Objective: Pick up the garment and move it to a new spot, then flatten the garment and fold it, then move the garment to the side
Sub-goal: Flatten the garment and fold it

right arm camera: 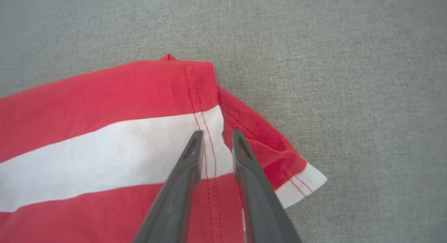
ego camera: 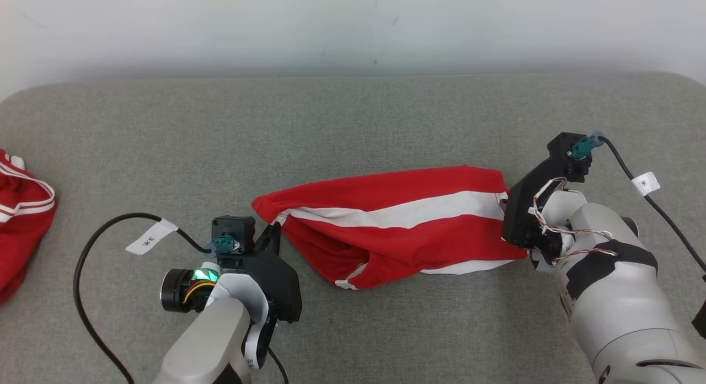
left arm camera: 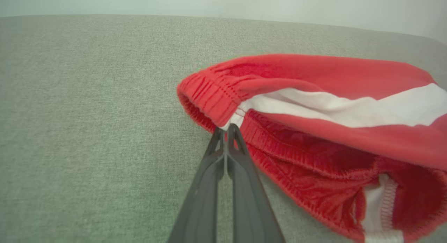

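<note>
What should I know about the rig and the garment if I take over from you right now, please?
Left gripper: shut on the waistband of the red shorts, fingers together.
Right gripper: open, fingers astride the hem seam at the opposite end.
Shorts: lying lengthwise mid-way on the grey padded surface, lower side bunched, waistband gaping. A second red garment sits at the surface's left edge.
Done: shorts apparently set at the work spot.
To do: flatten, fold, move aside.
</note>
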{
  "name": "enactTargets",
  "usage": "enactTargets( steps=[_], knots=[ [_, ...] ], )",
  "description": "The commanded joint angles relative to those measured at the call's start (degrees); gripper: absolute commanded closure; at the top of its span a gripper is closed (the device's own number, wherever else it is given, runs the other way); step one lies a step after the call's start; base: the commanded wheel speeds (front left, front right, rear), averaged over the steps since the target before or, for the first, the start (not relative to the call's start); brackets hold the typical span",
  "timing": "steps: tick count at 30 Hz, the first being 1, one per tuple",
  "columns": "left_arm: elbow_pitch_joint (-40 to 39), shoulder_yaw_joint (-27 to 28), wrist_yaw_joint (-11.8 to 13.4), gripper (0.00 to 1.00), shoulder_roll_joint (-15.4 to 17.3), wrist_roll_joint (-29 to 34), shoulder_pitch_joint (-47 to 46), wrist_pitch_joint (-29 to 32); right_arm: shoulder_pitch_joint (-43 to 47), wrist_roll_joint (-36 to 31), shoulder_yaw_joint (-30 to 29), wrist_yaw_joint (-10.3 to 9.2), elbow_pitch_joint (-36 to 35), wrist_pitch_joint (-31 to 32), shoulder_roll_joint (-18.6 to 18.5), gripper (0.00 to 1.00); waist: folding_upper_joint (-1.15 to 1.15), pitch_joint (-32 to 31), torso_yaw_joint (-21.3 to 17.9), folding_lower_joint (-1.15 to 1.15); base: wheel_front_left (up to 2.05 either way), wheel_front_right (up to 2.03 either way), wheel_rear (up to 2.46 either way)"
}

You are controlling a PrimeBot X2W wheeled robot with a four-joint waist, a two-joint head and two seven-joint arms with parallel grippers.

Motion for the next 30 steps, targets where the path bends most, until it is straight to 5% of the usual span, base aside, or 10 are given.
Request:
enactTargets(
  steps=[1, 6, 17, 23, 25, 30],
  knots=[
    [-0.07, -0.14, -0.19, 1.00, -0.03, -0.33, -0.21, -0.06, 0.76, -0.81, -0.38, -0.11, -0.32, -0.01, -0.29, 0.58, 0.00, 0.44, 0.40, 0.00, 0.00, 0.00, 0.00],
    [-0.30, -0.91, -0.12, 1.00, -0.35, -0.08, -0.59, -0.31, 1.27, -2.48, -2.43, -0.11, -0.73, 0.72, -0.20, 0.71, 0.00, 1.54, 1.24, 0.00, 0.00, 0.00, 0.00],
    [0.57, -1.22, -0.24, 1.00, -0.28, -0.80, -0.63, -0.75, 1.57, -4.63, -3.42, -0.11, -0.39, 2.34, 0.40, 0.72, 0.00, 1.21, 1.33, 0.00, 0.00, 0.00, 0.00],
    [0.94, -1.46, -0.32, 1.00, -0.38, -1.24, -1.27, -0.47, 1.31, -3.79, -2.70, -0.11, 0.37, 1.99, 0.48, 0.83, 0.00, 1.32, 1.68, 0.00, 0.00, 0.00, 0.00],
    [0.98, -1.51, -0.32, 1.00, -0.38, -1.26, -1.37, -0.49, 1.57, -3.91, -2.92, -0.11, 0.42, 1.84, 0.49, 0.98, 0.00, 1.48, 1.79, 0.00, 0.00, 0.00, 0.00],
    [1.03, -1.67, -0.19, 1.00, -0.17, -1.36, -1.39, -0.72, 1.76, -4.47, -3.47, -0.11, 0.10, 0.41, 0.49, 1.00, 0.00, 1.77, 1.98, 0.00, 0.00, 0.00, 0.00]
  ],
)
